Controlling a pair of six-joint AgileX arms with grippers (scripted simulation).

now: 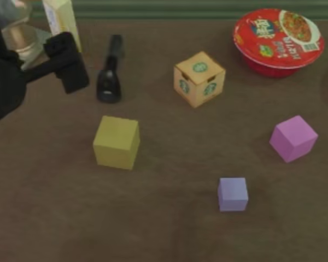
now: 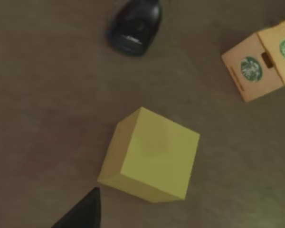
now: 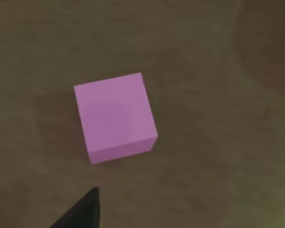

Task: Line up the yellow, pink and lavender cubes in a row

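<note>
- Yellow cube (image 1: pixel 116 142): largest of the three, resting on the surface (image 1: pixel 164 229) left of centre in the top view, turned slightly askew. Nothing touches it.
- Lavender cube (image 1: pixel 233 194): smallest, nearer the front edge and right of centre; well apart from the yellow one.
- Pink cube (image 1: pixel 293 138): mid-sized, far right, rotated approx. a diamond stance; near the lavender cube but not touching. The three form a shallow V, not a row, so no part of the line-up looks done yet.
- Left tool (image 1: pixel 65 63): at upper left of the top view, above and behind the yellow cube, empty. Whether its fingers are spread or closed can't be told; the left wrist view shows only one dark fingertip (image 2: pixel 83 213) at the frame edge, w/ the yellow cube (image 2: pixel 149 154) just beyond it.
- Key relation: the yellow cube lies forward and slightly right of the left tool, so the left arm is the nearer one for it; its faces sit oblique to the surface edge, so the wrist likely needs a turn to match.
- Right tool: not in the top view; the right wrist view looks down on the pink cube (image 3: pixel 115 116), one fingertip (image 3: pixel 83 211) showing, opening unknown. Right arm is nearer the pink cube.
- Surroundings: orange-tan box (image 1: pixel 199 78) w/ green logos, black handheld device (image 1: pixel 109 73), red noodle bowl (image 1: pixel 277 39), all behind the cubes.
</note>
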